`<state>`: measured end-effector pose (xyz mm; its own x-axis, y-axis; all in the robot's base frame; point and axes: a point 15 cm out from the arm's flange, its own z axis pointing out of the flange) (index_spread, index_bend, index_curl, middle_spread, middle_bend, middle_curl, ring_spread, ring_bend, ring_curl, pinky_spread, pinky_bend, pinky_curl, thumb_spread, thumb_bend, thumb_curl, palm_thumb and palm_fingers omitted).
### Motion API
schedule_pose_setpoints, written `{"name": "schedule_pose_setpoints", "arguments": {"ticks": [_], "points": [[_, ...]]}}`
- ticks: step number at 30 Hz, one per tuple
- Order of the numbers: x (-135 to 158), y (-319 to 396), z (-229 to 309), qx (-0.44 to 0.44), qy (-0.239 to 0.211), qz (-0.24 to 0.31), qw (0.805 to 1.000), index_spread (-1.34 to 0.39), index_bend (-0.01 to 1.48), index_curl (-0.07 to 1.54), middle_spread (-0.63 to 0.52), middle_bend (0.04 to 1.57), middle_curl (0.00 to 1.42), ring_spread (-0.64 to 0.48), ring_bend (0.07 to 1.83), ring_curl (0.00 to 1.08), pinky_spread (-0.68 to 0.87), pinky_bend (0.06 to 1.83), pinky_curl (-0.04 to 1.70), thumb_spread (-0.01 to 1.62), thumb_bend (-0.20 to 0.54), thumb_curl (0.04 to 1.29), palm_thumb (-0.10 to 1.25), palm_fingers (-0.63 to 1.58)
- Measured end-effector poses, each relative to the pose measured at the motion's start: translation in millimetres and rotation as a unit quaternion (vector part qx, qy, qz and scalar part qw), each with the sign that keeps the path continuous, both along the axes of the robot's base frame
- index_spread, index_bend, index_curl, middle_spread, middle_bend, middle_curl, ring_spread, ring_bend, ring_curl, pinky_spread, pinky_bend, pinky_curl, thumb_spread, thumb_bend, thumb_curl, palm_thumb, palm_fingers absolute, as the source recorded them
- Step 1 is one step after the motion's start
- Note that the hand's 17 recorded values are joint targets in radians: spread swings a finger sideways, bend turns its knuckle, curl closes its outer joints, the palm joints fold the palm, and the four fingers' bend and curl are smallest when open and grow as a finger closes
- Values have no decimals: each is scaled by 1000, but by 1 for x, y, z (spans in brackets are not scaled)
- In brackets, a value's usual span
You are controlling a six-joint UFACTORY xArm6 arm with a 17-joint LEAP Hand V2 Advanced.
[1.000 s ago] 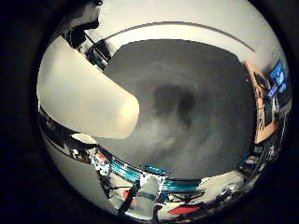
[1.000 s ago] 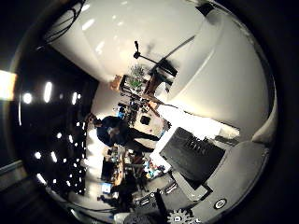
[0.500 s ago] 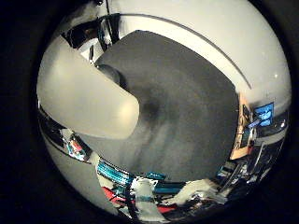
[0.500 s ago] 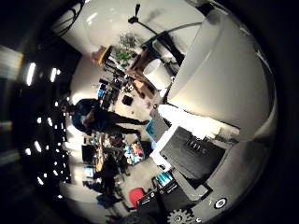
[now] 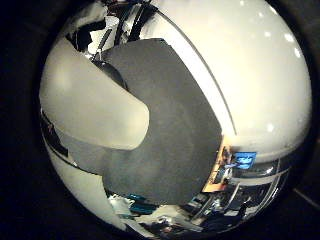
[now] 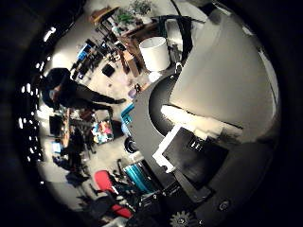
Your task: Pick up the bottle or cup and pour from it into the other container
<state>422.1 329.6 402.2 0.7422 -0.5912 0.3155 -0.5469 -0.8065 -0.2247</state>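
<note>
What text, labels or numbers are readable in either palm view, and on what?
None can be read.
White cup held close to the palm: plain surface, no print shows.
Second white cup standing on the dark table: plain, no print shows.
Blue screen in the room behind: lit, but too small to read.

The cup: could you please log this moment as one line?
hand: shut on cup | cup: close to palm, over grey mat | other container: on table
</note>
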Motion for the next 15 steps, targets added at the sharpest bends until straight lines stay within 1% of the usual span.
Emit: {"name": "schedule_pose_setpoints", "arguments": {"ticks": [7, 10, 15], "points": [[14, 10, 0, -107, -44, 28, 993, -618, 189, 1124, -360, 752, 1003, -304, 1126, 681, -483, 1123, 639, 546, -34, 718, 883, 928], [19, 14, -2, -159, -66, 43, 984, -625, 189, 1123, -359, 750, 1001, -309, 1112, 678, -497, 1108, 635, 518, -33, 722, 895, 928], [19, 13, -14, -251, -66, 53, 964, -633, 192, 1124, -365, 751, 997, -315, 1099, 679, -525, 1067, 628, 467, -33, 731, 909, 921]]}}
